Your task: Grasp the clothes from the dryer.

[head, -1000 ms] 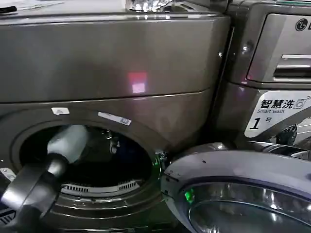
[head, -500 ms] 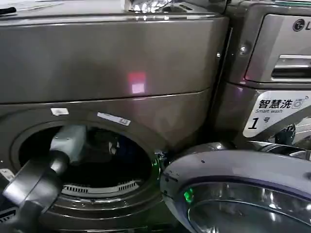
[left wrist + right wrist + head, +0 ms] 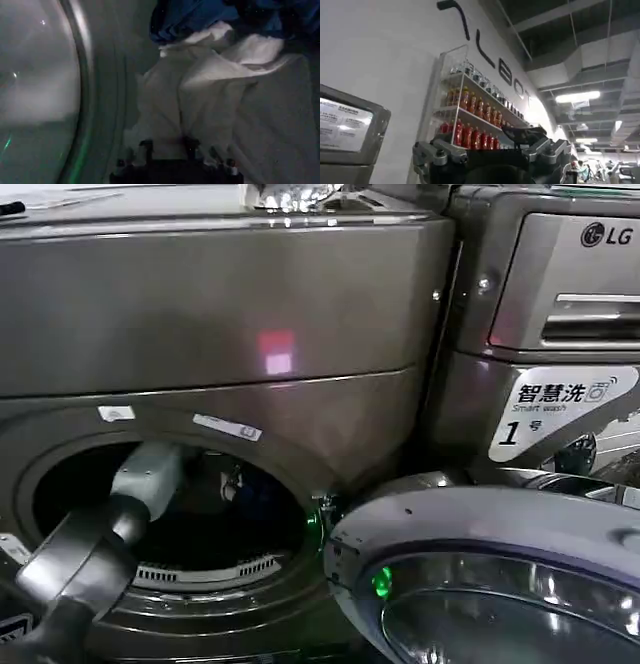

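The left arm (image 3: 95, 534) reaches through the round opening of the dryer (image 3: 220, 354), so the dark drum hides its claw in the head view. In the left wrist view, the left claw (image 3: 169, 146) is open in front of the white cloth (image 3: 210, 95), with the dark blue garment (image 3: 200, 15) behind it. The open door (image 3: 500, 584) stands beside the opening. The right claw (image 3: 492, 150) points toward a shelf of bottles (image 3: 470, 120); whether it is released I cannot tell.

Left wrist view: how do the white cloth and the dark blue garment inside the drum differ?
The white cloth is pale and creased into folds; the dark blue garment is deep blue and mostly in shadow. The white cloth lies directly in front of the left pincer; the blue garment sits beyond it, farther from the pincer. Both are crumpled and lie touching inside the dryer.
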Motion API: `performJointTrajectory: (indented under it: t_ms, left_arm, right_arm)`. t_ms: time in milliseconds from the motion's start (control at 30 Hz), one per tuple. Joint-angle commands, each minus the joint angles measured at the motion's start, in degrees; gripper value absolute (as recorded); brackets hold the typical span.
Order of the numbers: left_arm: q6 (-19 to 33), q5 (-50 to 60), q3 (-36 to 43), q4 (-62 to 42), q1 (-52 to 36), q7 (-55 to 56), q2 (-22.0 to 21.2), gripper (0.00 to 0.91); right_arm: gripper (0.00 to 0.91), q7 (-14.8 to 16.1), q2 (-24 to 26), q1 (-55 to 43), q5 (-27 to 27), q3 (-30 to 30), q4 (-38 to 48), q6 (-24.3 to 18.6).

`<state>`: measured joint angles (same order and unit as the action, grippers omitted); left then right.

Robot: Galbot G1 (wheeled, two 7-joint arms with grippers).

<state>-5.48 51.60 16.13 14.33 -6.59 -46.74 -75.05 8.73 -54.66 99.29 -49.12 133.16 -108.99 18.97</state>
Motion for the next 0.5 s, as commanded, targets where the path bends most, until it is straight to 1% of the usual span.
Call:
performJointTrajectory:
  t_ms: [33,200,300,400,500]
  left_arm:
    - [-0.80,-2.86,-2.00,2.51,-0.36,1.32,0.01,0.000]
    - [-3.77,-8.35,-8.12,8.36,-0.44,1.57,0.15,0.000]
    - [-6.63,-14.49,-11.97,12.13,0.81,2.77,0.70,0.000]
    - [-8.73,-23.24,-15.91,17.70,4.60,7.94,1.65,0.000]
    - [-9.81,-31.35,-21.82,23.33,8.01,14.33,1.72,0.000]
  right_arm:
    - [0.907,-0.03,-0.07,-0.19,0.04,-0.26,-0.05,-0.02]
    - [0.907,0.10,-0.15,-0.43,0.93,-0.64,-0.02,-0.22]
    - [0.907,0.12,-0.42,-0.52,0.97,-0.72,-0.07,-0.24]
    - [0.907,0.12,-0.76,-0.83,1.08,-1.17,-0.20,-0.29]
    - [0.907,0.08,-0.86,-1.08,1.11,-1.62,-0.62,-0.29]
